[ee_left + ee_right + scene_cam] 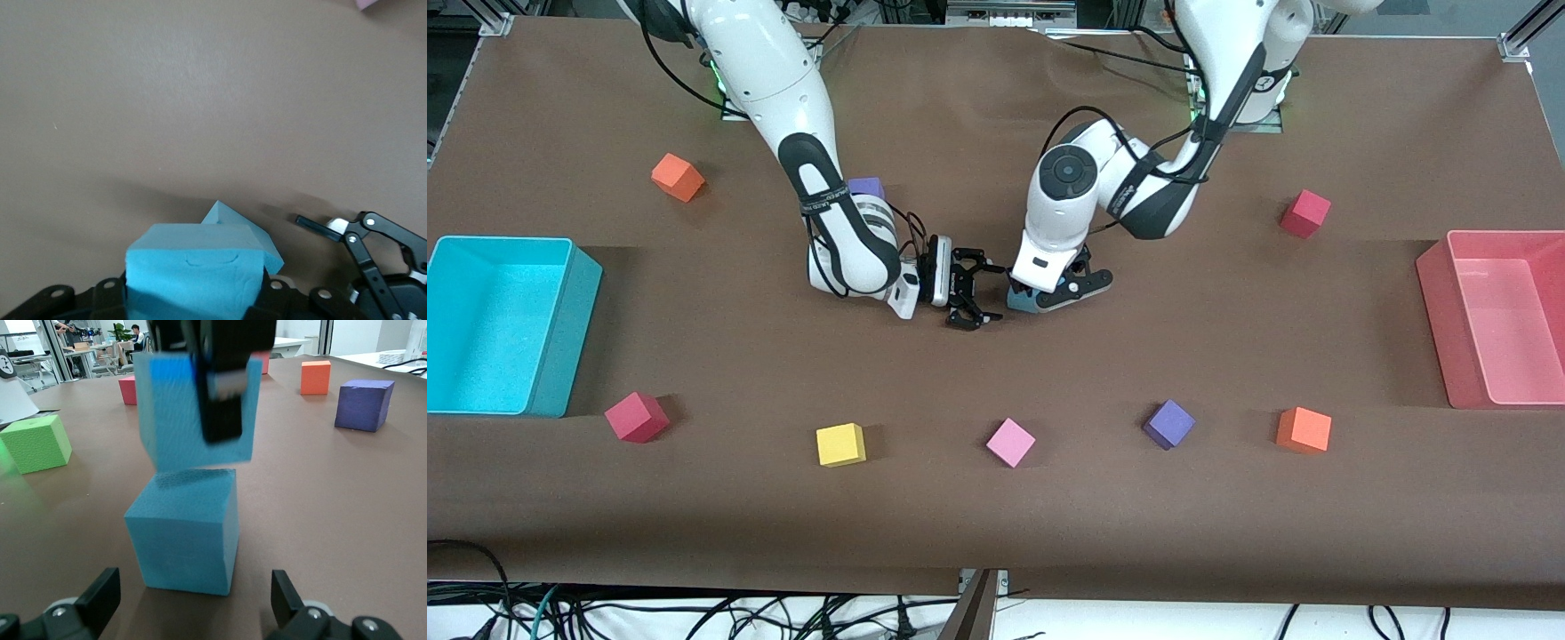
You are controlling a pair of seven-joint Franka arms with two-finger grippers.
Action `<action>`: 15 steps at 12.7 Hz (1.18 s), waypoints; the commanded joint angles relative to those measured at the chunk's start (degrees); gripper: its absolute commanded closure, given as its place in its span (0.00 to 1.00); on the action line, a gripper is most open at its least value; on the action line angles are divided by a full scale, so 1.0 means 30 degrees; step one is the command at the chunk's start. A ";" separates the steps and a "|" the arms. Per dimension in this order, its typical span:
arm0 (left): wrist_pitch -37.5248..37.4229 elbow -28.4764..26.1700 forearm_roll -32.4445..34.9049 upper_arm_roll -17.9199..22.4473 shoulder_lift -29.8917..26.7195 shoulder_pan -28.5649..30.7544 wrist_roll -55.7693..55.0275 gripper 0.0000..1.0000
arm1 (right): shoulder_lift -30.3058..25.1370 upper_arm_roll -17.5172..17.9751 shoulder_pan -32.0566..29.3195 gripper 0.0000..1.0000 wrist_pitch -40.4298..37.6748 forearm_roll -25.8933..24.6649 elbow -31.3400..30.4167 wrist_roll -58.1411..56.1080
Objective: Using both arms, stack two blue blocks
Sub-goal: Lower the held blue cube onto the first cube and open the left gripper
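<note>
2 blue blocks are mid-counter: the left hand (pixel 1049 289) pinches the upper blue block (pixel 197 410) above the lower blue block (pixel 185 533), while the right hand (pixel 971 300) rests spread beside them.

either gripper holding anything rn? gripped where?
The left gripper holds the upper blue block by two opposite side faces, over the lower blue block on the table. The right gripper holds nothing; its jaws are open beside the lower block.
</note>
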 commanded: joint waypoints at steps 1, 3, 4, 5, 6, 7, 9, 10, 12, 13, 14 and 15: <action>-0.0195 0.0850 0.0528 0.0181 0.0228 -0.0237 -0.0585 0.98 | -0.0239 0.0039 0.0013 0.00 0.0018 0.0414 -0.0128 -0.0354; -0.0195 0.1145 0.0528 0.0180 0.0374 -0.0353 -0.0818 0.98 | -0.0268 0.0010 0.0013 0.00 0.0018 0.0415 -0.0098 -0.0354; -0.0195 0.1232 0.0557 0.0181 0.0548 -0.0499 -0.0994 0.97 | -0.0268 0.0039 0.0013 0.00 0.0018 0.0414 -0.0098 -0.0354; -0.0195 0.1262 0.0528 0.0181 0.0695 -0.0762 -0.1199 0.96 | -0.0268 0.0039 0.0013 0.00 0.0018 0.0414 -0.0098 -0.0354; -0.0050 0.1262 0.0557 0.0181 0.0842 -0.0793 -0.1259 0.95 | -0.0268 0.0039 0.0013 0.00 0.0047 0.0443 -0.0098 -0.0354; 0.0328 0.1233 0.0731 0.0181 0.0872 -0.0794 -0.1288 0.94 | -0.0268 0.0039 0.0013 0.00 0.0048 0.0444 -0.0098 -0.0354; 0.0362 0.1204 0.0879 0.0181 0.0872 -0.0764 -0.1289 0.82 | -0.0268 0.0039 0.0013 0.00 0.0048 0.0443 -0.0098 -0.0354; 0.0362 0.1204 0.0851 0.0181 0.0814 -0.0735 -0.1289 0.59 | -0.0268 0.0039 0.0013 0.00 0.0048 0.0444 -0.0098 -0.0354; 0.0333 0.1204 0.0879 0.0181 0.0756 -0.0677 -0.1259 0.51 | -0.0268 0.0010 0.0013 0.00 0.0048 0.0443 -0.0098 -0.0354; 0.0303 0.1204 0.0851 0.0210 0.0784 -0.0705 -0.1288 0.18 | -0.0268 0.0039 0.0013 0.00 0.0048 0.0444 -0.0069 -0.0354; 0.0274 0.1175 0.0850 0.0210 0.0785 -0.0706 -0.1318 0.00 | -0.0268 0.0039 0.0013 0.00 0.0048 0.0444 -0.0069 -0.0354; 0.0187 0.1174 0.0879 0.0210 0.0756 -0.0677 -0.1289 0.00 | -0.0268 0.0010 0.0013 0.00 0.0048 0.0444 -0.0069 -0.0354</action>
